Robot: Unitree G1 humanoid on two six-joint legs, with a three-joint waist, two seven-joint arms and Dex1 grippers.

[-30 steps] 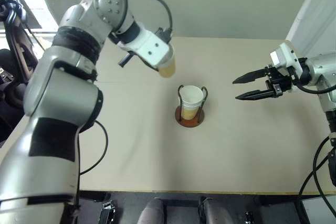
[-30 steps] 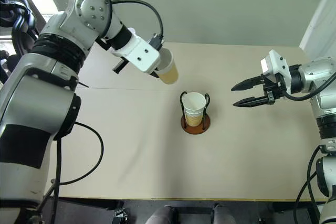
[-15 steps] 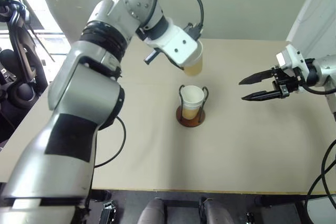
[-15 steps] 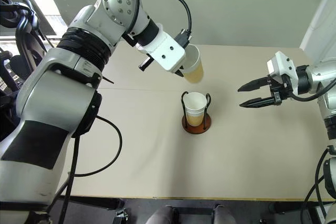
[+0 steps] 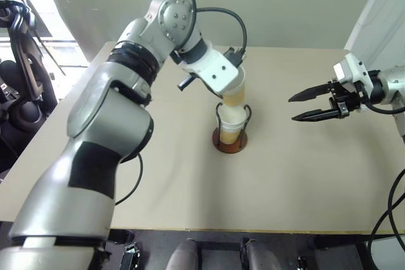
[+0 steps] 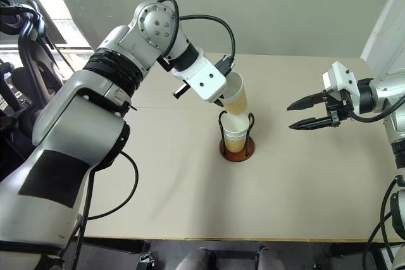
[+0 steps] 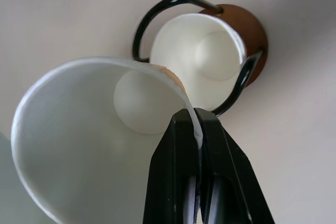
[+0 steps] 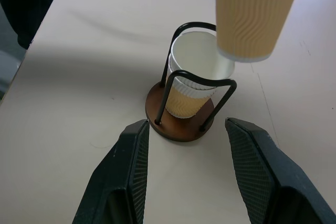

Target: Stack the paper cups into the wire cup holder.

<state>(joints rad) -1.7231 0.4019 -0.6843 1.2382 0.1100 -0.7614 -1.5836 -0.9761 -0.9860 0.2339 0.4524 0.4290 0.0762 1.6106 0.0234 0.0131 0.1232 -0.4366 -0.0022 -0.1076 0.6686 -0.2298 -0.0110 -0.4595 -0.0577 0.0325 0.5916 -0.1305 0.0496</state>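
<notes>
Carried rightward and lower, the left gripper (image 7: 198,129) now pinches a ribbed tan paper cup (image 6: 235,95) by its thin white rim, just above the cups (image 8: 190,85) nested between the wire cup holder's (image 8: 178,124) dark loops. Right gripper (image 5: 301,107) waits open.

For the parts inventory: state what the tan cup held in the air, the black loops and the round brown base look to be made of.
Tan ribbed cup: paper, it seems; matte wavy-ribbed wall, smooth white inside, thin rolled rim pinched by the left gripper.
Black loops: thin bent wire, probably metal, glossy dark coating.
Round brown base: reddish-brown disc, smooth, perhaps wood or plastic; the look leaves it open.
</notes>
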